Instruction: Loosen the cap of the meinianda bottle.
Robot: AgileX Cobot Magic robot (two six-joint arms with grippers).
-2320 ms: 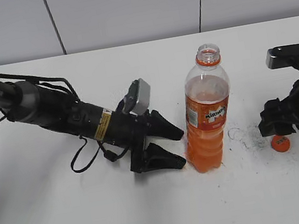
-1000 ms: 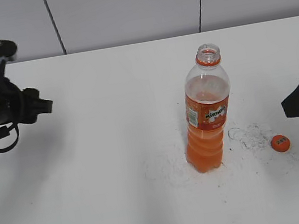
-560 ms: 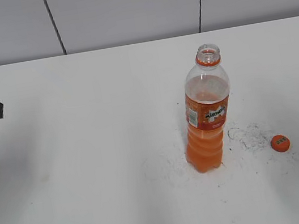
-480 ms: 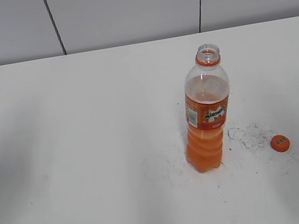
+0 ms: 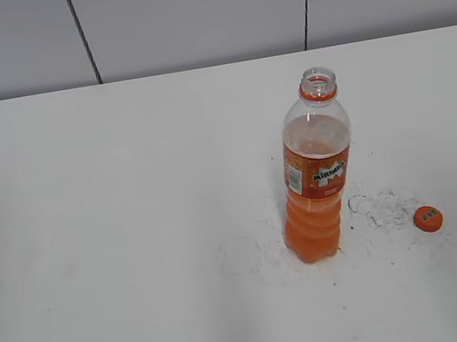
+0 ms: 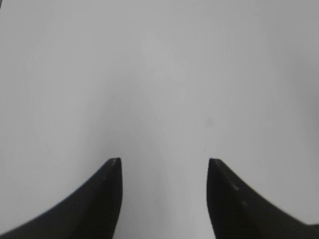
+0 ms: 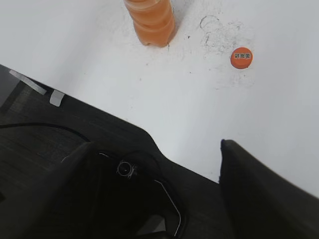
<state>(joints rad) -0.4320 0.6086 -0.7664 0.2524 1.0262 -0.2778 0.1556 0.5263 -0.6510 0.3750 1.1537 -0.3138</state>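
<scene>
We see the meinianda bottle [image 5: 316, 175] standing upright on the white desk [image 5: 118, 242], right of centre in the exterior view, its long axis vertical and its open mouth pointing straight up; the Mirinda label faces the camera. The cap [image 5: 428, 218] is off the neck and lies flat on the desk to the bottle's right, near but apart from it, with its printed top facing up. We judge that this layout marks the loosening as done and more: the cap is set aside where it cannot roll into the bottle, and the bottle rests on its base so the orange drink stays in. Faint grey scuff marks [image 5: 377, 206] show on the desk between bottle and cap. Neither arm appears in the exterior view. In the left wrist view our left hand [image 6: 164, 172] has its two dark fingers part open with nothing between them, only bare desk below. In the right wrist view the right hand [image 7: 154, 164] is wide apart and empty, well back from the bottle's base [image 7: 149, 20] and the cap [image 7: 241, 57], with the dark body of the left hand in view.
</scene>
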